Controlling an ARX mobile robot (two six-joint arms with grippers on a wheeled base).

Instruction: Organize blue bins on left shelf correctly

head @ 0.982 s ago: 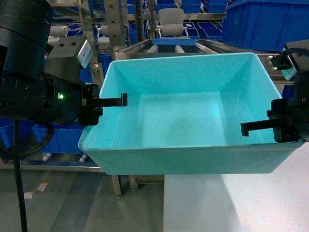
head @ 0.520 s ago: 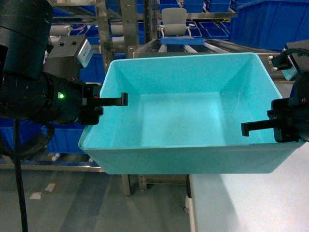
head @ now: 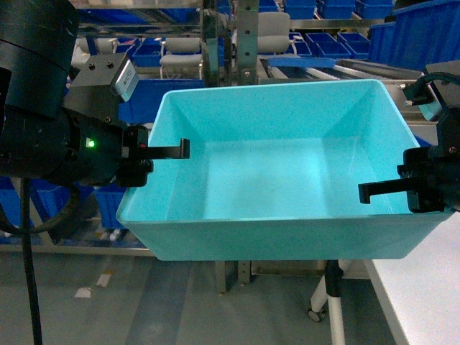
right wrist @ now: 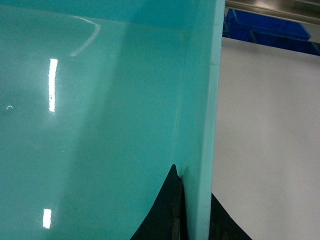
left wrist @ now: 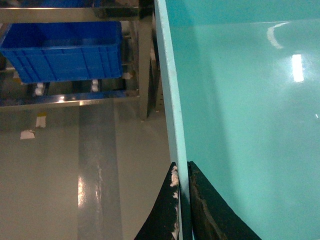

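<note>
The robot holds the light turquoise bin (head: 287,172) up in the air between its two arms, with the edge of a white table under its right end and floor under the rest. The bin's long side runs from left to right. The left gripper (left wrist: 182,200) is pinched on the bin's left wall, one finger inside and one outside. The right gripper (right wrist: 192,210) is pinched the same way on the right wall. Both arms are just as near, since each one has an end. The bin has nothing in it. The steel shelf (head: 230,43) stands behind the bin, past its far wall, so the bin likely must go forward. Dark blue bins (head: 154,93) sit on that shelf.
</note>
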